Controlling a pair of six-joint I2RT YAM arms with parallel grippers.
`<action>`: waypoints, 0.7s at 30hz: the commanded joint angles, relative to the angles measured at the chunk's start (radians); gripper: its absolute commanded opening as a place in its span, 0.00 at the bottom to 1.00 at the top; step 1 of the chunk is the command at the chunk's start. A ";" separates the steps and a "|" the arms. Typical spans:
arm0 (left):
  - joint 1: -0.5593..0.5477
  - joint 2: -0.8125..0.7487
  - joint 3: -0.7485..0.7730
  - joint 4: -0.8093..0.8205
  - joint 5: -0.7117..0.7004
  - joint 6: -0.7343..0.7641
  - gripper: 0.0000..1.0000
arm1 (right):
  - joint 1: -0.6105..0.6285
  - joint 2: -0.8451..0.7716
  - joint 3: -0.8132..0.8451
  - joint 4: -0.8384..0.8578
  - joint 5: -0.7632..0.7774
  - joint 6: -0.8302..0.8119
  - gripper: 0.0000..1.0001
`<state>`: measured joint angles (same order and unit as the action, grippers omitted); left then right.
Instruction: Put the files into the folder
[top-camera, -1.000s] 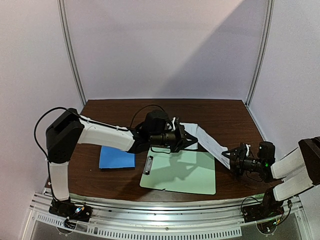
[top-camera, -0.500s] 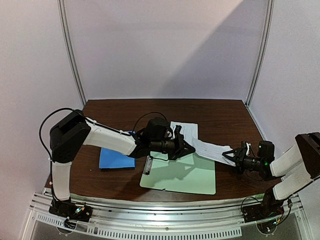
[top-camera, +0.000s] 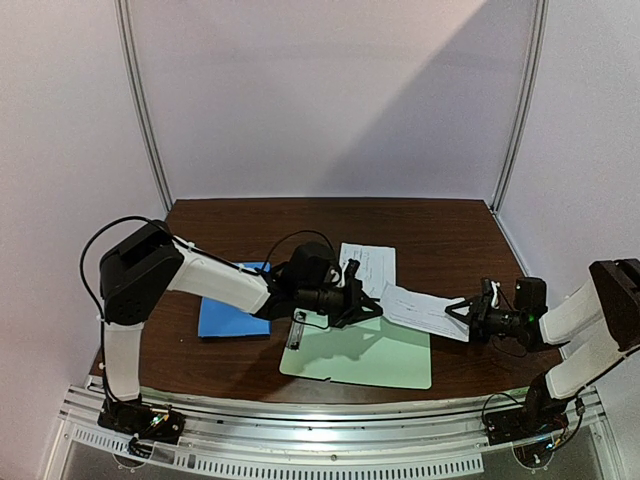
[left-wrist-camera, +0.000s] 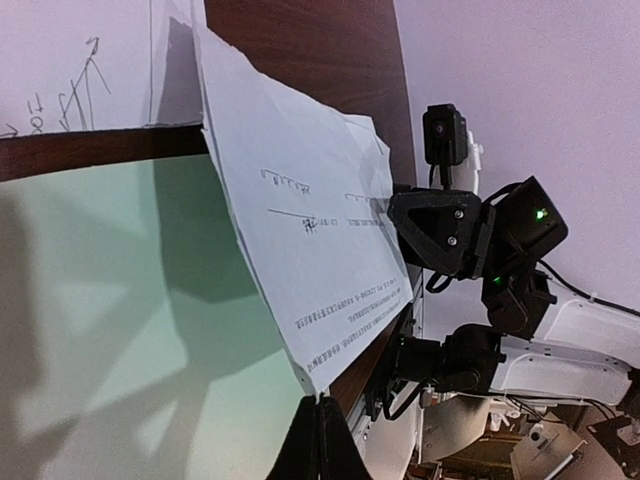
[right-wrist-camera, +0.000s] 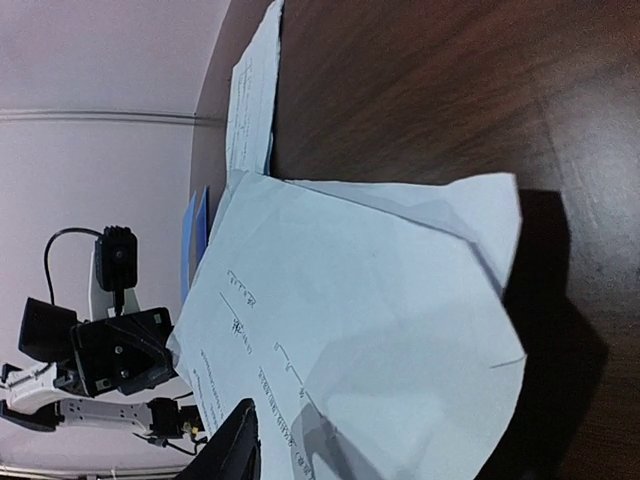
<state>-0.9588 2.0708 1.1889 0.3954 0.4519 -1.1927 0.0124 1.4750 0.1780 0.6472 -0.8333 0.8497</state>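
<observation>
Top external view: we are seeing the left gripper (top-camera: 372, 303) reaching toward the middle of the table (top-camera: 450, 235) and the right gripper (top-camera: 458, 311) pointing left to face it. A lifted sheet (top-camera: 420, 311) is stretching between them. It is hanging above the far right corner of the green clipboard (top-camera: 380, 355) and the bare wood beside that corner.

From the left wrist view we are watching the left pincer's fingers pressing together on the near corner of this sheet. The paper is slanting away toward the right pincer, which is closing on the opposite edge. From the right wrist view we are making out only one of that pincer's own fingers, at the bottom edge. The paper near it is creasing and curling, and it is casting a shadow on the wood.

A flat sheet (top-camera: 368, 265) is lying on the table just beyond the clipboard's far edge, apart from both pincers. The blue folder (top-camera: 228, 318) is lying flat on the left side of the table, just left of the clipboard and well apart from the lifted sheet, with the left arm crossing over its far right corner. We are not able to tell whether its cover is open. The clipboard's metal clip (top-camera: 297, 330) is sitting at its left edge, under the left arm.
</observation>
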 joint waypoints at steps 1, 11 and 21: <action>0.014 0.032 0.008 -0.044 0.002 0.044 0.00 | -0.005 0.032 -0.011 -0.177 0.035 -0.073 0.41; 0.009 0.024 0.041 -0.149 -0.088 0.186 0.08 | -0.004 0.056 0.007 -0.191 -0.003 -0.074 0.00; -0.010 -0.184 0.024 -0.472 -0.383 0.406 0.80 | -0.004 -0.034 0.067 -0.373 0.075 -0.153 0.00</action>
<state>-0.9604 2.0148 1.2110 0.1226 0.2325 -0.9150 0.0078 1.4765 0.2344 0.4412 -0.8425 0.7593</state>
